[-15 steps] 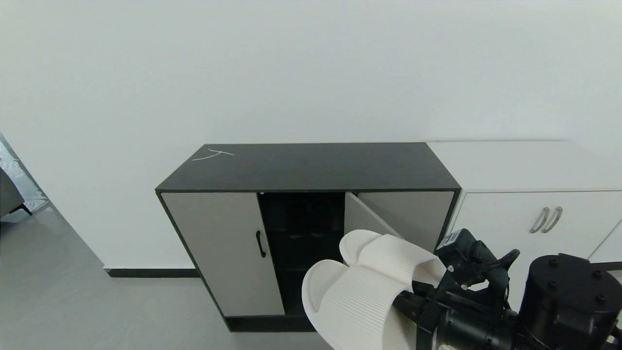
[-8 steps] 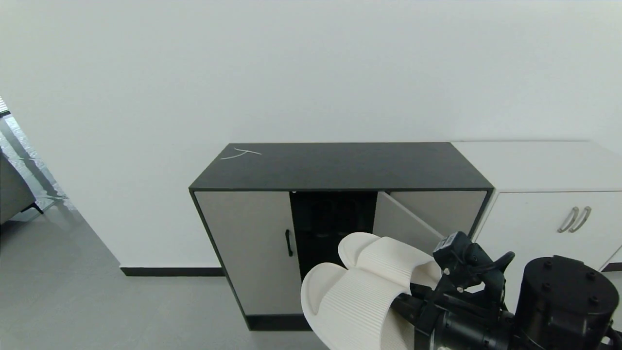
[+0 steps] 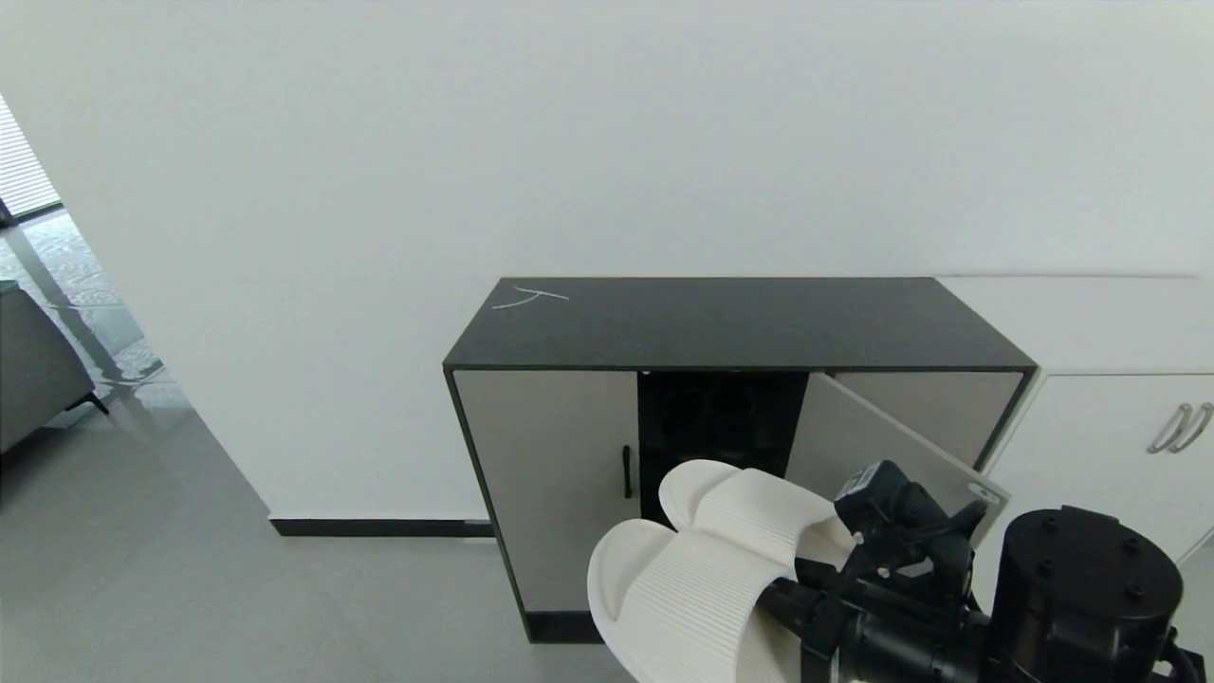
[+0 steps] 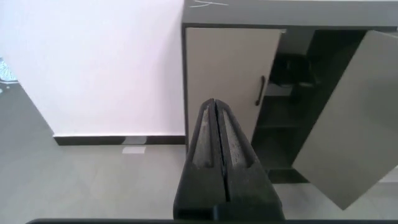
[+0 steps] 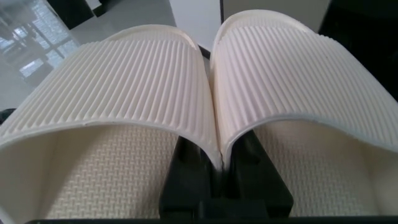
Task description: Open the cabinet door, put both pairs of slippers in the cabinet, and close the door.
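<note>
The white slippers (image 3: 702, 588) have ribbed straps, textured insoles, inner edges touching.

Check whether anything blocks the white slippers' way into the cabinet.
Nothing visible does. The right hand holds the slippers before the dark opening of the cabinet; the open door stands off to the right, clear of it.

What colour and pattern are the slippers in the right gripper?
Cream white slippers, with fine ribbed straps; clearest in the right wrist view.
</note>
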### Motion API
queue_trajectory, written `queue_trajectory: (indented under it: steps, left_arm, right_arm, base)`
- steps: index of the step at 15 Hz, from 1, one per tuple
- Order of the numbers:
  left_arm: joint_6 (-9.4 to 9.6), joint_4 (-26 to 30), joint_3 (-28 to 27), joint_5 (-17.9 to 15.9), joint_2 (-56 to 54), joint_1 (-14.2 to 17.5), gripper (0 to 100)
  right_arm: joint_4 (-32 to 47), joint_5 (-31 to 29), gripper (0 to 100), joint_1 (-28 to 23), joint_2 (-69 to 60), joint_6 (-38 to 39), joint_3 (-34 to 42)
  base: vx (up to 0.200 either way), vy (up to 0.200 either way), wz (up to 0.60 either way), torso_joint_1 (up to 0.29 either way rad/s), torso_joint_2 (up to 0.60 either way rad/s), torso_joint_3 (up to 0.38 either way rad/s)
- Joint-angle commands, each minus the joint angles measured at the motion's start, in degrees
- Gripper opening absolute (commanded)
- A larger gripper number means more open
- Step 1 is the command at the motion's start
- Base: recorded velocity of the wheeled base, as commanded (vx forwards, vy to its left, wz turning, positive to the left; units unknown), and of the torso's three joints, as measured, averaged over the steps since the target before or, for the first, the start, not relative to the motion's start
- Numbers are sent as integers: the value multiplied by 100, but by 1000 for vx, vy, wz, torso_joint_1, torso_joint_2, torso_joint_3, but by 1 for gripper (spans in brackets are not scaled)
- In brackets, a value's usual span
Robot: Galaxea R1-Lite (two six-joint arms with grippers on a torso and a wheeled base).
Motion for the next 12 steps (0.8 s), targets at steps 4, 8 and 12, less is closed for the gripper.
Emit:
queue_trajectory:
  steps: [4, 8, 12]
  left_arm:
    - [5, 8, 0, -4, 7, 4, 0]
    - [5, 8, 0, -4, 7, 4, 0]
    - [5, 8, 0, -4, 7, 4, 0]
  right_arm:
    - [-11, -357, 0, -129, 214, 26, 2]
    - [-11, -1061, 0, -683, 390, 114, -200]
    - [-46, -1069, 0, -1069, 768, 122, -446]
  base:
    - [50, 0, 0, -1, 1, 1]
    - [200, 0, 0, 3, 5, 2]
    - [50, 0, 0, -2, -2, 3]
